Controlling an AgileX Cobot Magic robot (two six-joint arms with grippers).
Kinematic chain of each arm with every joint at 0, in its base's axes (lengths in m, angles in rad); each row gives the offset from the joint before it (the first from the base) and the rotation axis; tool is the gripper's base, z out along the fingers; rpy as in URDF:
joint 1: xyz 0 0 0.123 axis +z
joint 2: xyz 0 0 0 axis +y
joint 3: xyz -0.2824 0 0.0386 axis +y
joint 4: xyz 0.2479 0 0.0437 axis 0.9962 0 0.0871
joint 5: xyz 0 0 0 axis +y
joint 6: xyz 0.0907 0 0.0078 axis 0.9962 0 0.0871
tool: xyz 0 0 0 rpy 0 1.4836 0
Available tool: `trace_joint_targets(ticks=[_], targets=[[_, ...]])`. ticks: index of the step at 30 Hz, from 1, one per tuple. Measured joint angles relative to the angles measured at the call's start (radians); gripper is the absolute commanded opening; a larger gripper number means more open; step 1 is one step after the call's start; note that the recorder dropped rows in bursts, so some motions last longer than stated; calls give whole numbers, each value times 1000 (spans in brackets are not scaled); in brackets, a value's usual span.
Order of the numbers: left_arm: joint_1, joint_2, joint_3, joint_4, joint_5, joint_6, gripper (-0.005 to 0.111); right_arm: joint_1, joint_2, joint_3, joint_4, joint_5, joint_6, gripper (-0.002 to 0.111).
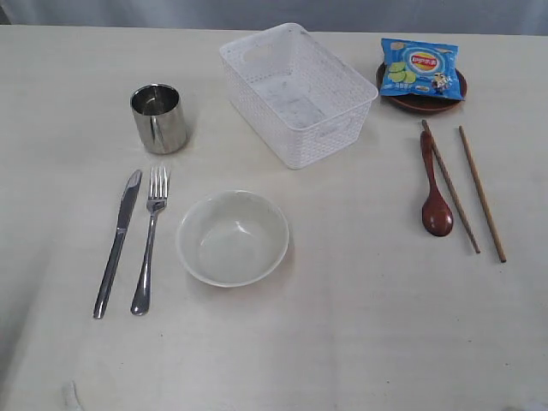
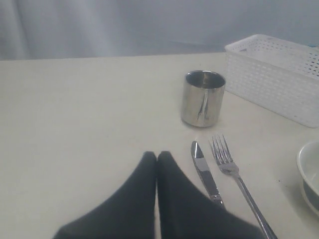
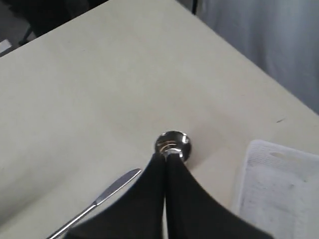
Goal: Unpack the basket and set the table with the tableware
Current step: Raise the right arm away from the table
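Note:
The white basket (image 1: 295, 90) stands empty at the back middle of the table (image 1: 342, 342). To its left is the steel mug (image 1: 159, 118); nearer lie the knife (image 1: 118, 242), fork (image 1: 150, 238) and off-white bowl (image 1: 232, 237). On the right lie the wooden spoon (image 1: 432, 188) and two chopsticks (image 1: 482, 193). The brown plate (image 1: 424, 106) carries a blue chips packet (image 1: 419, 68). My left gripper (image 2: 157, 155) is shut and holds nothing, raised over the table short of the knife (image 2: 205, 172). High over the table, my right gripper (image 3: 166, 155) is shut and holds nothing, its tips in line with the mug (image 3: 172, 144). The exterior view shows neither arm.
In the left wrist view the mug (image 2: 202, 98), fork (image 2: 234, 174), basket wall (image 2: 279, 74) and bowl rim (image 2: 310, 174) are visible. The right wrist view shows the knife blade (image 3: 107, 191), a basket corner (image 3: 279, 189) and the table's far edge.

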Motion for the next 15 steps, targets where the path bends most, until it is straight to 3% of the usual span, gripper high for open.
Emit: trace_joint_targets(ticks=[6, 9, 15], targets=[[0, 0, 0, 0, 0, 0, 0, -124, -230, 298, -15, -156, -20, 0], [0, 0, 0, 0, 0, 0, 0, -265, -315, 439, -107, -188, 123, 0], [0, 0, 0, 0, 0, 0, 0, -519, -210, 577, -151, -202, 216, 0]])
